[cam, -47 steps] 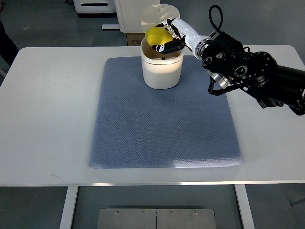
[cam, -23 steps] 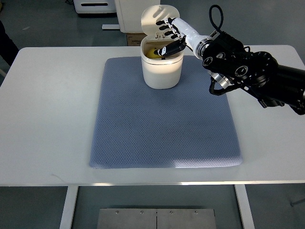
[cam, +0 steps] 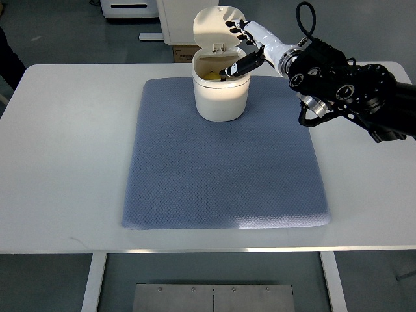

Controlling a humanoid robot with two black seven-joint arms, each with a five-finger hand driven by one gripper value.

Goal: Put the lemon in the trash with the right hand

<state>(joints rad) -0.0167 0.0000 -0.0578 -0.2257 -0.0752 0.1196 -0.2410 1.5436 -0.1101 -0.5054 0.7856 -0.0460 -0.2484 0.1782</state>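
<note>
A white round trash can (cam: 221,97) stands at the far middle of the blue-grey mat (cam: 224,162), its lid (cam: 216,25) tipped up and back. A sliver of the yellow lemon (cam: 213,75) shows low inside the can. My right hand (cam: 242,47) hovers over the can's right rim, fingers spread and holding nothing. Its black arm (cam: 344,88) comes in from the right edge. The left arm is out of view.
The mat lies on a white table (cam: 65,156). Behind the table's far edge stand a white cabinet (cam: 179,19) and a cardboard box (cam: 181,53). A dark shape (cam: 8,62) shows at the far left edge.
The lemon left my right hand and dropped into the can. The hand opened, then drew back a little to the right and up.
</note>
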